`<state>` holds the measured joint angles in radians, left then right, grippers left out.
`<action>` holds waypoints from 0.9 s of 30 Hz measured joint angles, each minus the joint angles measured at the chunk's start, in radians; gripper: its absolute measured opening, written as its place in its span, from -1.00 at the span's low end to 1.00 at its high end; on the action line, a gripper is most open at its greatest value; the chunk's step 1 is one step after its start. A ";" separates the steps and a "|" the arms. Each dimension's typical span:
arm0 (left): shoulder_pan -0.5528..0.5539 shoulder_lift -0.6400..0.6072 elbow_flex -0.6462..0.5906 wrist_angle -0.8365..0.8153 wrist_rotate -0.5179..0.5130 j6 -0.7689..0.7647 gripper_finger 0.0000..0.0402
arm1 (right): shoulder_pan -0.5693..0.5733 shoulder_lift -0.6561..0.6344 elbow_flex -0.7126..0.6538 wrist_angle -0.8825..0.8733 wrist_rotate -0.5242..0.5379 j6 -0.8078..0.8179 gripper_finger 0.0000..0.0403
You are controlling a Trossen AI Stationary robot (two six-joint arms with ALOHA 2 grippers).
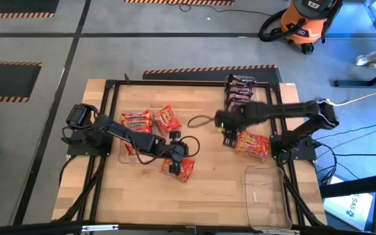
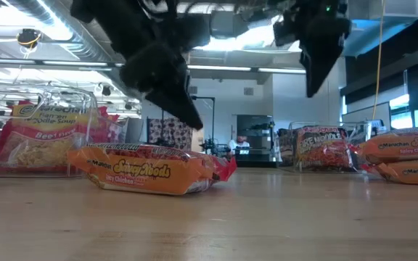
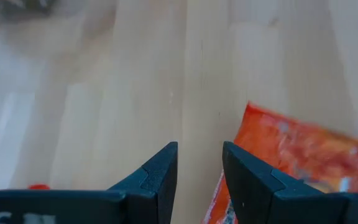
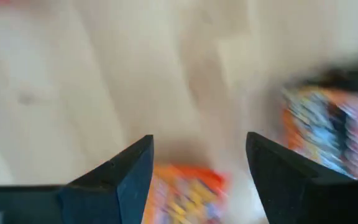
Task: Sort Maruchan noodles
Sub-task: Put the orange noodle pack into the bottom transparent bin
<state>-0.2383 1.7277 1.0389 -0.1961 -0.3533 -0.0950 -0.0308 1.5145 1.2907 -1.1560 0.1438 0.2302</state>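
Grey floor (image 1: 31,32) with striped hazard tape (image 1: 207,68), orange shop vacuum (image 1: 303,23).

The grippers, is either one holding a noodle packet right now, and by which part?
Neither holds anything. The left gripper is open above the table beside an orange packet. The right gripper is open over bare wood.

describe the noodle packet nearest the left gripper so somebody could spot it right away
On the wooden table, follow the left arm to the left gripper. Just below it in the high view lies an orange-red packet. Unlike the packets in the clear bin, it lies alone on bare wood.
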 joint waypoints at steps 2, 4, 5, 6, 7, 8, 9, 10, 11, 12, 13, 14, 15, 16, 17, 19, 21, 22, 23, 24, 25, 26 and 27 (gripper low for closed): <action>-0.022 -0.010 0.001 0.012 -0.027 -0.008 -0.40 | 0.069 -0.003 -0.039 0.122 0.007 0.034 0.15; -0.050 -0.016 0.001 0.012 -0.048 -0.028 -0.40 | 0.130 -0.003 -0.086 0.265 0.025 0.060 0.15; -0.065 -0.016 0.001 0.016 -0.055 -0.036 -0.40 | 0.156 -0.003 -0.111 0.342 0.028 0.073 0.15; -0.081 -0.016 0.001 0.014 -0.059 -0.048 -0.40 | 0.179 -0.001 -0.138 0.422 0.028 0.084 0.15; -0.098 -0.016 0.001 0.012 -0.063 -0.061 -0.40 | 0.200 0.003 -0.163 0.500 0.025 0.097 0.15; -0.114 -0.016 0.001 0.012 -0.063 -0.078 -0.40 | 0.217 0.006 -0.186 0.569 0.021 0.114 0.15; -0.129 -0.017 0.001 0.012 -0.063 -0.096 -0.40 | 0.232 0.007 -0.208 0.618 0.021 0.138 0.15; -0.145 -0.017 0.001 0.008 -0.063 -0.118 -0.40 | 0.246 0.008 -0.229 0.675 0.021 0.166 0.15; -0.160 -0.017 0.001 0.003 -0.064 -0.142 -0.40 | 0.259 0.011 -0.248 0.740 0.021 0.193 0.15; -0.177 -0.017 0.001 0.000 -0.064 -0.164 -0.40 | 0.271 0.013 -0.265 0.788 0.021 0.219 0.15; -0.192 -0.017 0.000 0.001 -0.064 -0.186 -0.40 | 0.281 0.013 -0.281 0.819 0.021 0.243 0.15; -0.208 -0.017 0.001 0.005 -0.064 -0.209 -0.40 | 0.292 0.013 -0.296 0.853 0.021 0.265 0.15; -0.224 -0.017 0.001 0.009 -0.064 -0.235 -0.40 | 0.300 0.014 -0.309 0.893 0.021 0.288 0.15; -0.237 -0.017 0.001 0.013 -0.064 -0.263 -0.40 | 0.307 0.015 -0.322 0.931 0.022 0.310 0.15; -0.249 -0.016 0.001 0.019 -0.064 -0.295 -0.40 | 0.310 0.017 -0.333 0.961 0.020 0.332 0.15; -0.269 -0.013 0.001 0.017 -0.065 -0.366 -0.40 | 0.322 0.018 -0.349 0.988 0.020 0.379 0.15; -0.283 -0.012 0.001 0.004 -0.077 -0.453 -0.40 | 0.321 0.027 -0.353 1.011 0.021 0.427 0.15; -0.287 -0.012 0.001 -0.004 -0.084 -0.502 -0.40 | 0.321 0.032 -0.353 1.010 0.021 0.447 0.15; -0.291 -0.012 0.001 -0.011 -0.090 -0.551 -0.40 | 0.321 0.035 -0.354 1.008 0.021 0.465 0.15; -0.295 -0.012 0.001 -0.017 -0.101 -0.598 -0.40 | 0.321 0.041 -0.354 1.018 0.022 0.479 0.15; -0.301 -0.012 0.001 -0.023 -0.119 -0.643 -0.40 | 0.321 0.049 -0.354 1.040 0.023 0.491 0.15; -0.305 -0.012 0.001 -0.028 -0.138 -0.682 -0.40 | 0.321 0.058 -0.353 1.057 0.026 0.496 0.15; -0.306 -0.009 0.001 -0.038 -0.154 -0.716 -0.40 | 0.319 0.064 -0.353 1.065 0.030 0.497 0.15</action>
<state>-0.5442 1.7186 1.0397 -0.2339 -0.5069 -0.8110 0.2881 1.5787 0.9373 -0.0912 0.1738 0.7268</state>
